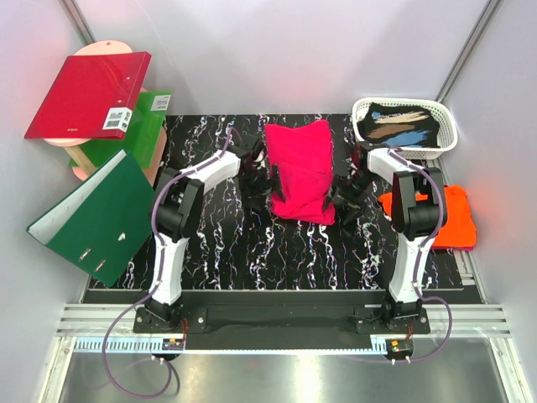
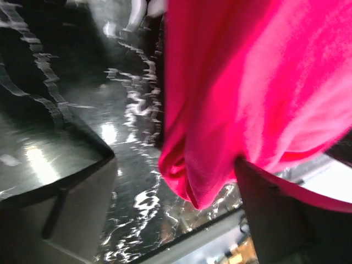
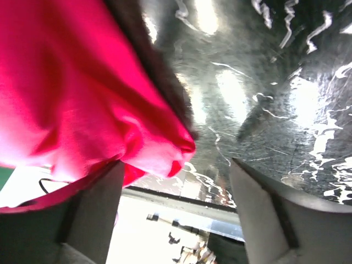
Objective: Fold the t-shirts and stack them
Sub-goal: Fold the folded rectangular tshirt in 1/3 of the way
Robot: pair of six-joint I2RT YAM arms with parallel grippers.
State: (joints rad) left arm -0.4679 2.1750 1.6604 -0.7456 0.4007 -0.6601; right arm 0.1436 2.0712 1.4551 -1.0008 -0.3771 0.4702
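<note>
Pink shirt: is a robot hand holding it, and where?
Nothing is held. The left gripper and right gripper stand open either side of the pink shirt, cloth only brushing a finger.

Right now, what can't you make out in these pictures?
Orange t-shirt: top view, the right arm covers its left part.
Pink t-shirt: both wrist views, blurred close-up, cut off by frame edges.
Basket contents: top view, dark printed thing, too small to identify.
Red binder label: top view, too small to read.
</note>
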